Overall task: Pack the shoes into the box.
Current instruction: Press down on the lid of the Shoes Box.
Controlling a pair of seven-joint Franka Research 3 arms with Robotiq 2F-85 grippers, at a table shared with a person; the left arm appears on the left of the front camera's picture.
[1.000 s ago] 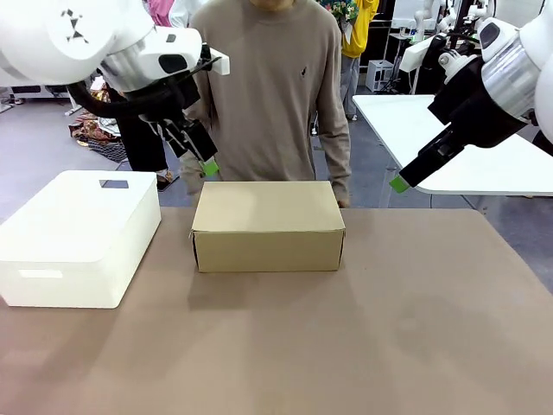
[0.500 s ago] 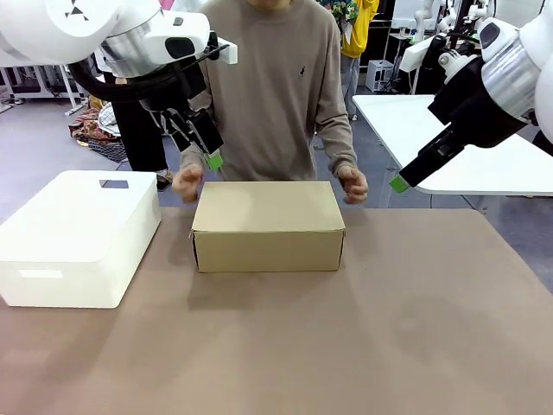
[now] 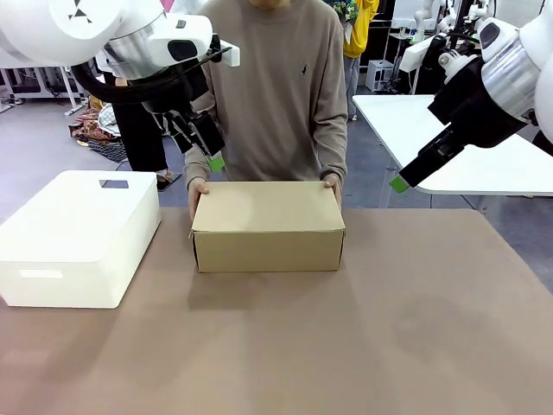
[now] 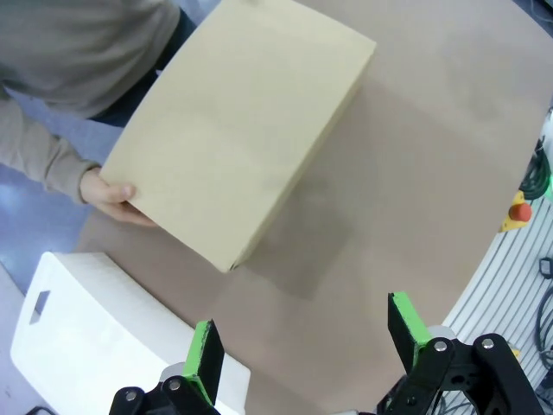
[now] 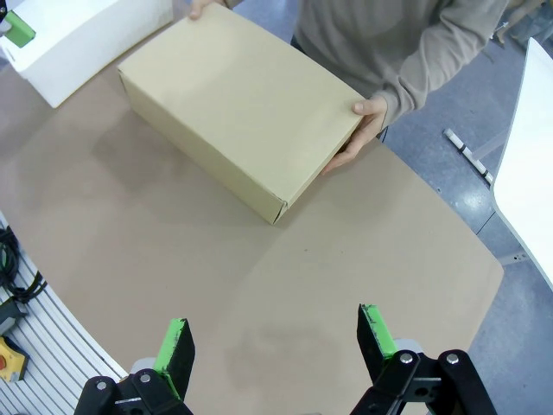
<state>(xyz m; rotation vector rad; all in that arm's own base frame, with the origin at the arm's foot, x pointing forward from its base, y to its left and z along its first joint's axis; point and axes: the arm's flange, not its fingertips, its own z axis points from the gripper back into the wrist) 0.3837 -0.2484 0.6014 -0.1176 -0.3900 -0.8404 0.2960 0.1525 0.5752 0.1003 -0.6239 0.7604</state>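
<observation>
The tan cardboard box [image 3: 268, 223] sits closed in the middle of the table, lid flat. A person behind it holds its two far corners, one hand [image 3: 198, 188] on the left and one hand [image 3: 333, 182] on the right. No shoes are in view on the table. My left gripper [image 3: 212, 159] hangs open in the air above the box's far left corner, apart from it. In the left wrist view the box [image 4: 242, 130] lies well beyond the open left gripper [image 4: 307, 337]. My right gripper [image 3: 399, 181] hovers open, high off to the box's right. The right wrist view looks down past the open right gripper [image 5: 276, 339] at the box [image 5: 233, 108].
A larger white rounded box [image 3: 79, 235] stands on the table's left, close to the cardboard one. A white table [image 3: 449, 138] stands behind at the right. The brown tabletop [image 3: 346, 337] in front of the boxes is bare.
The person's hands came up beside the box and settled on its far corners. My left gripper drifted slightly right. The right arm stayed still.
</observation>
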